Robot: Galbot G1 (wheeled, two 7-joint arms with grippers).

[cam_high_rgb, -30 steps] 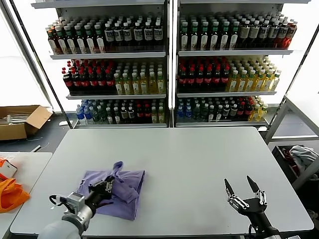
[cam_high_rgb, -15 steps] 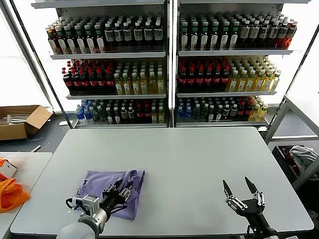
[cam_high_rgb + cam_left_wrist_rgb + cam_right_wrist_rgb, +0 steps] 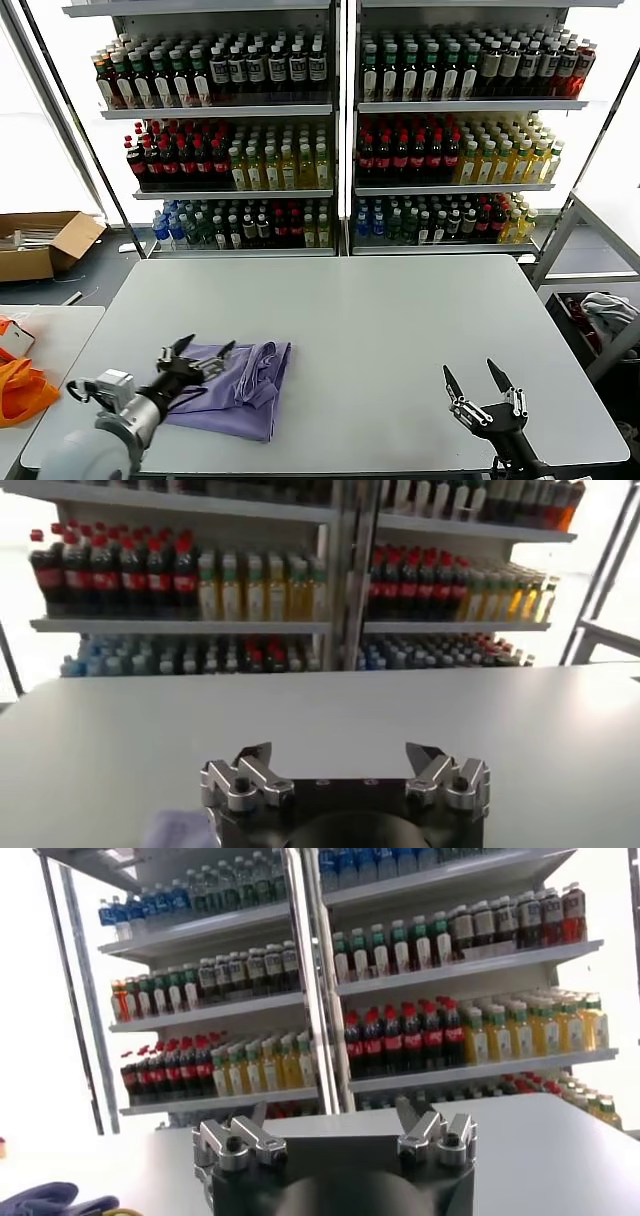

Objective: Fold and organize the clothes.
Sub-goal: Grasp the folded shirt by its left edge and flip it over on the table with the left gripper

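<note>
From my remote station I saw the drinks shelves (image 3: 340, 130) filling the back of the scene, rows of bottles on every level. In front of them stood the grey counter (image 3: 400, 320). On its near left part lay the lavender T-shirt (image 3: 245, 390), folded into a flat, slightly rumpled bundle. The left arm reached in low from the near left corner, its forearm angled toward the shirt, and the left end effector (image 3: 195, 352) hung at the shirt's left edge with its fingers spread wide and nothing between them. The right end effector (image 3: 478, 382) was poised over the near right part of the counter, well apart from the shirt, fingertips pointing up and away, spread wide and empty.
</note>
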